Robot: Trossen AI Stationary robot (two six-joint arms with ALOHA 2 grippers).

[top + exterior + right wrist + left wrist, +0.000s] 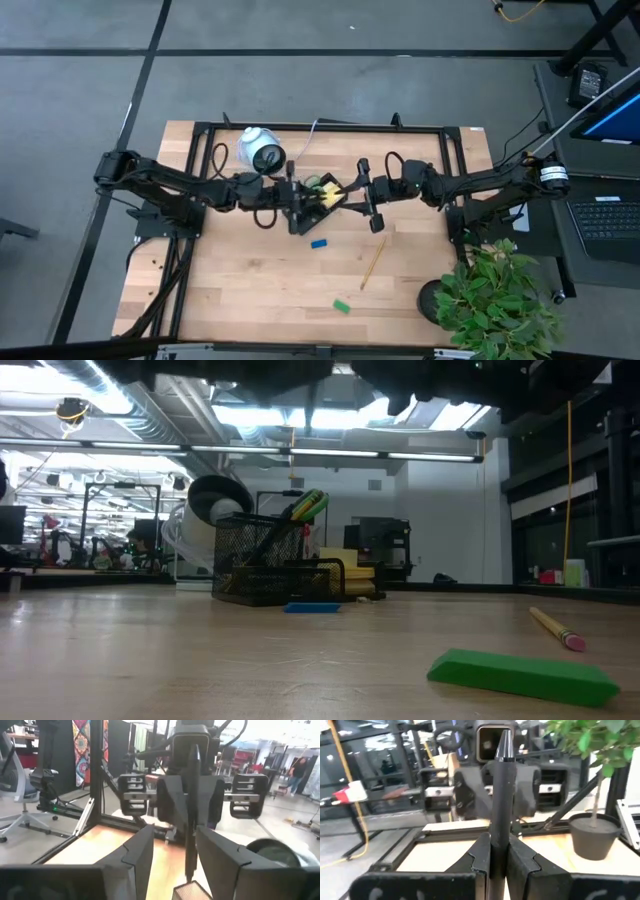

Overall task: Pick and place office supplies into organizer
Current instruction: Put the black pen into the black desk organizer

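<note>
- Left wrist view: left gripper (499,857), fingers clamped on upright black pen (501,805).
- Right gripper (172,847) spread wide, empty, facing it above black mesh organizer (275,565).

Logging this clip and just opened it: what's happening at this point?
Both arms meet over the organizer mid-table. The left end effector is shut on a black pen, held upright. The right end effector is open, facing it. Still loose on the table: a blue block, a pencil and a green block.
</note>
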